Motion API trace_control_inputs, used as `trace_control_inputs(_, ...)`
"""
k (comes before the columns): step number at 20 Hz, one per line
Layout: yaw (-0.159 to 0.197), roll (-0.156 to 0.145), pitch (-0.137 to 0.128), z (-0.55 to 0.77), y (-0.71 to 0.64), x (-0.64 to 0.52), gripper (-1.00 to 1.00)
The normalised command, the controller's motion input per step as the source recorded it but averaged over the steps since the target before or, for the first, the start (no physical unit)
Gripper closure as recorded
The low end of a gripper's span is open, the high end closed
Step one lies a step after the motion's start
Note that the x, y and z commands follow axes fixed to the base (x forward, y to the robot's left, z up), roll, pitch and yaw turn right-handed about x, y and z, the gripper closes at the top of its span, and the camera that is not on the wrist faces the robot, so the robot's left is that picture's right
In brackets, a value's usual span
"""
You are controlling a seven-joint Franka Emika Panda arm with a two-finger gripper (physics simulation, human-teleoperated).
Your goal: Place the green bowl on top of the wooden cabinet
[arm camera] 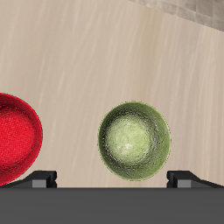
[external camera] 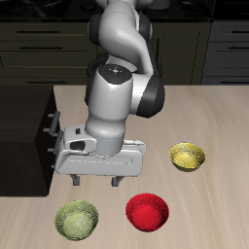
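The green bowl (external camera: 77,219) (arm camera: 134,140) sits upright on the light wood table near its front edge, with nothing in it. My gripper (external camera: 98,181) (arm camera: 114,179) hangs open above the table, a little farther back than the bowl and off to its side. Its two fingertips (arm camera: 41,179) stand wide apart with nothing between them. The wooden cabinet (external camera: 24,126) is the very dark box with silver handles at the table's side, farther back than the green bowl. It does not show in the wrist view.
A red bowl (external camera: 147,211) (arm camera: 16,138) stands beside the green bowl near the front edge. A yellow bowl (external camera: 188,156) lies farther back on the other side of the arm. Dark kitchen cupboards (external camera: 39,44) line the background.
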Motion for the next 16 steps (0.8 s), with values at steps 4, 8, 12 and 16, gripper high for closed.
trace_control_inputs(4, 0.037, 0.006, 0.002, -0.07, -0.03, 0.06, -1.00)
trace_control_inputs(8, -0.012, 0.004, 0.014, -0.17, 0.04, 0.01, -1.00)
trace_control_inputs(12, -0.012, 0.025, 0.025, -0.23, 0.12, 0.04, -1.00)
trace_control_inputs(16, 0.004, 0.017, 0.026, -0.26, 0.08, 0.09, -1.00)
